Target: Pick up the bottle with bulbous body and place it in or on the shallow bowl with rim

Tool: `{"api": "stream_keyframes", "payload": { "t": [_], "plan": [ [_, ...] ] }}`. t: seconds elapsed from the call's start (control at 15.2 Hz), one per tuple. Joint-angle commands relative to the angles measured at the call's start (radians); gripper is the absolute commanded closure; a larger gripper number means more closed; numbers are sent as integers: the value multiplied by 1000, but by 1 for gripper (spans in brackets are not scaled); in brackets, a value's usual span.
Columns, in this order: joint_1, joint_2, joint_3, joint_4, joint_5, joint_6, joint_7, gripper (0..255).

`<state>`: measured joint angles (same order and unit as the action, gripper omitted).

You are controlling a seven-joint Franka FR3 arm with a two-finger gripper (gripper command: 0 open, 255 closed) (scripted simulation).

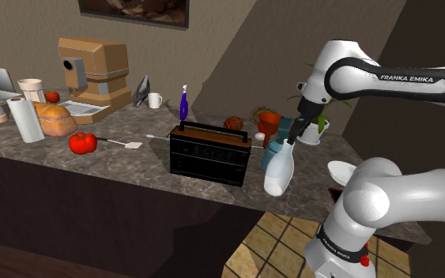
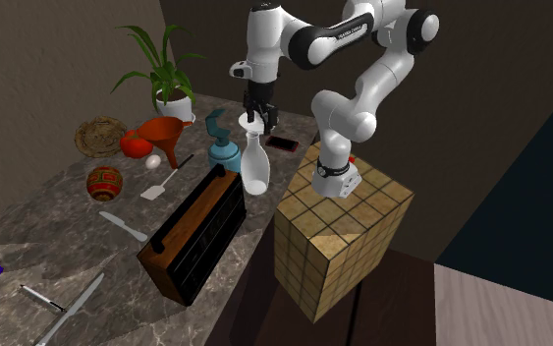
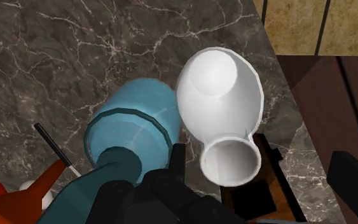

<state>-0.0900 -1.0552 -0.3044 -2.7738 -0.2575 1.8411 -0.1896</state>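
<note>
A white bottle with a bulbous body point(image 1: 279, 170) point(image 2: 254, 169) point(image 3: 220, 86) stands upright near the counter's edge, beside a teal bottle point(image 3: 133, 127). My black gripper point(image 1: 295, 131) point(image 2: 256, 120) point(image 3: 223, 151) hangs straight above it, open. In the wrist view the bottle's round mouth lies between the two fingers point(image 3: 178, 159), which stand apart on either side of the neck without clasping it. The shallow white bowl with a rim point(image 1: 342, 169) point(image 2: 216, 123) sits on the counter close by, partly hidden behind the arm in the shoulder view.
A black radio with a handle point(image 1: 210, 154) point(image 2: 195, 231) lies beside the bottles. An orange funnel point(image 1: 269, 122) point(image 2: 163, 133), a potted plant point(image 2: 171, 93) and a dark phone point(image 2: 284, 144) stand around them. The tiled stand point(image 2: 338, 236) adjoins the counter's edge.
</note>
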Motion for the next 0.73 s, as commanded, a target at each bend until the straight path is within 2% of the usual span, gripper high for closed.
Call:
{"api": "stream_keyframes", "payload": {
  "t": [0.0,0.46,0.66],
  "plan": [
    [-21,-4,-48,-37,-26,45,-31,0],
    [-31,29,-78,-115,-55,155,-28,0],
    [-32,33,-81,-121,-58,164,-28,0]
  ]
}}
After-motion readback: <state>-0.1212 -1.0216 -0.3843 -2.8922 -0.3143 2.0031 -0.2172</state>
